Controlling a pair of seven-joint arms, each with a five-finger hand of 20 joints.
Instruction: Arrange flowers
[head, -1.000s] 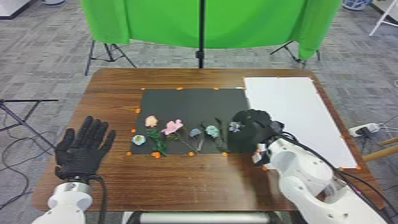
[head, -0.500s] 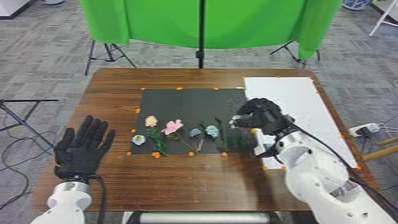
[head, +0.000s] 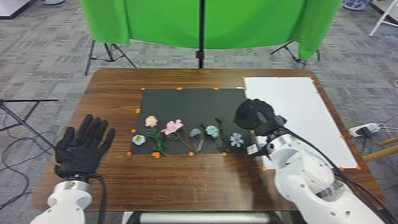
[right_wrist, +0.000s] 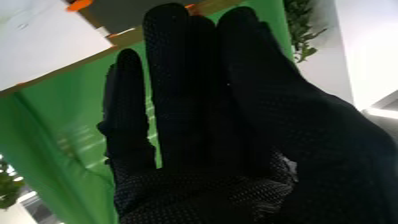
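right hand is hovering released at 1 o'clock from the blue flower, likely giving clearance; flower's lying at 5 o'clock on the black mat, presumably extending the row

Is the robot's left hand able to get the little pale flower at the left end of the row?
Probably yes. The left hand is on that same side, and the pale flower lies close to the left edge of the black mat. I see nothing standing between them.
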